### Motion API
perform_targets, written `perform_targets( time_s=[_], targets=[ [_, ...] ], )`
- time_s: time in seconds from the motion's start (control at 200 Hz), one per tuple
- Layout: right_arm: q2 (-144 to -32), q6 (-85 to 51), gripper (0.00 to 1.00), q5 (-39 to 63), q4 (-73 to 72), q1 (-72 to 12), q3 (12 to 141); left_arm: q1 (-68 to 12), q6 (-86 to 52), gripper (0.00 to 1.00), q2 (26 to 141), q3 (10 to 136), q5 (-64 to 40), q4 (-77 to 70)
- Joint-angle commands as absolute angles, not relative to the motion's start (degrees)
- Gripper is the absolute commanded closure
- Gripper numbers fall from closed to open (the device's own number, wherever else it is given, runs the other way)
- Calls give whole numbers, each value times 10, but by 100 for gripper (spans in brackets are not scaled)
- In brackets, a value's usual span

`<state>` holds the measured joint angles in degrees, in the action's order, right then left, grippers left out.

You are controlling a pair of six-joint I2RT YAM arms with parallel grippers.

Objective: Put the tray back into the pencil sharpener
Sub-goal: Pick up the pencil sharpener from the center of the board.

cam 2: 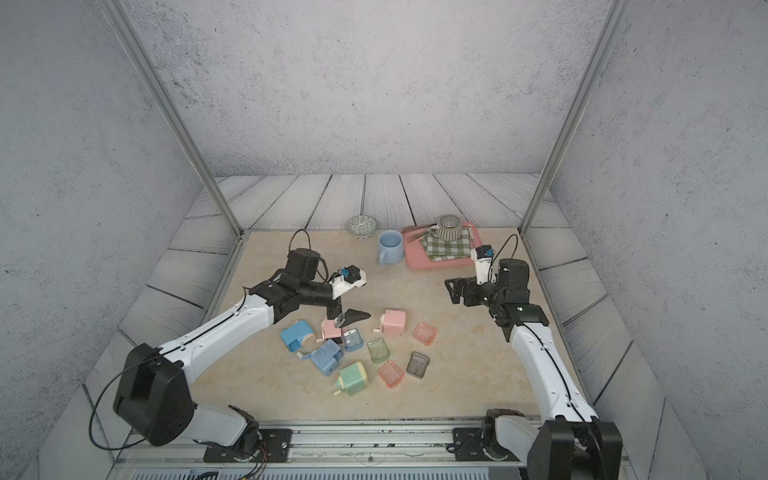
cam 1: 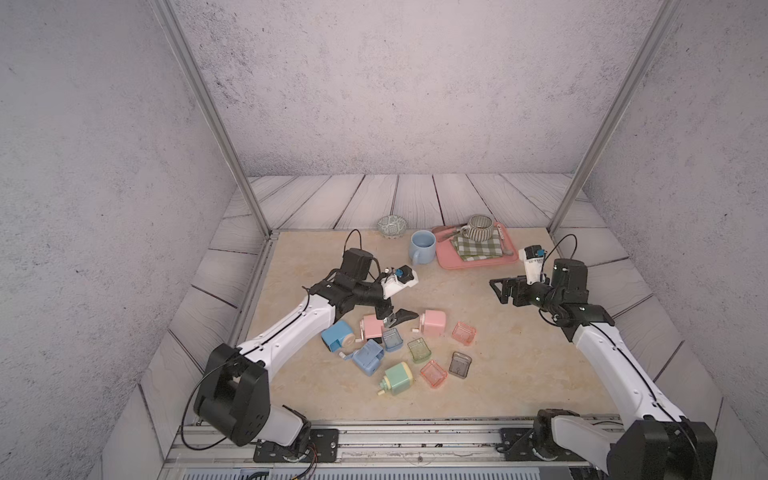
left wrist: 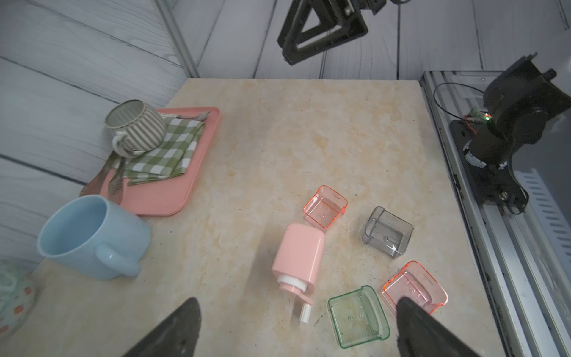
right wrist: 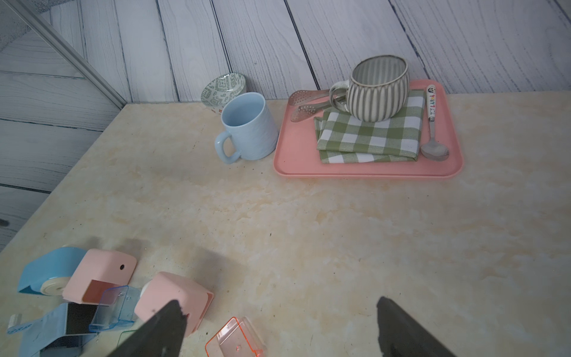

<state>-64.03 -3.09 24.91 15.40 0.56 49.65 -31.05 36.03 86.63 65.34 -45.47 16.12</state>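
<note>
Marbled bench [cam 1: 519, 374] is shown in a top view; left claw [cam 1: 397, 319] and right claw [cam 1: 503, 290] are spread, empty. From the left wrist, an orange tray [left wrist: 324, 206] is seen beside, perhaps touching, a pink sharpener [left wrist: 299, 253]. From the right wrist, nothing is held. Pickup is judged in hand; that tray must be gripped.

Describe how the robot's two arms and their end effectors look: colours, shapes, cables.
The left arm and right arm have white shells between bulky black joints, with thin black cables looping outside. The left end effector and right end effector are black with pointed, tapering fingers.
</note>
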Motion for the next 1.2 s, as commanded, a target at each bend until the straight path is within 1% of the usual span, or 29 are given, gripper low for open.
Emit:
perform_targets(
  time_s=[0.0, 0.32, 0.52, 0.621, 0.736, 0.856, 0.991, 1.081, 1.156, 1.196],
  targets=[
    [-636, -45, 1, 236, 138, 4, 495, -332, 478, 1, 922, 706, -482, 249],
    [-589, -117, 1, 179, 85, 5, 454, -386, 502, 1, 1098, 834, -419, 303],
    [-582, -134, 1, 173, 84, 4, 451, -395, 502, 1, 1152, 859, -382, 304],
    [-580, -143, 1, 175, 78, 4, 447, -395, 506, 1, 1175, 871, -345, 312],
    [-580, -159, 1, 166, 75, 4, 442, -395, 505, 0, 1196, 890, -347, 321],
    [-574, -183, 1, 157, 66, 5, 429, -392, 511, 8, 1202, 891, -364, 326],
    [-570, -182, 1, 147, 74, 4, 429, -387, 512, 19, 1207, 887, -381, 326],
    [-566, -176, 1, 142, 78, 4, 428, -387, 510, 25, 1211, 889, -396, 324],
    [-565, -175, 1, 141, 81, 4, 429, -388, 507, 25, 1215, 890, -407, 321],
    [-565, -175, 1, 141, 83, 4, 429, -388, 506, 24, 1217, 891, -409, 320]
  ],
)
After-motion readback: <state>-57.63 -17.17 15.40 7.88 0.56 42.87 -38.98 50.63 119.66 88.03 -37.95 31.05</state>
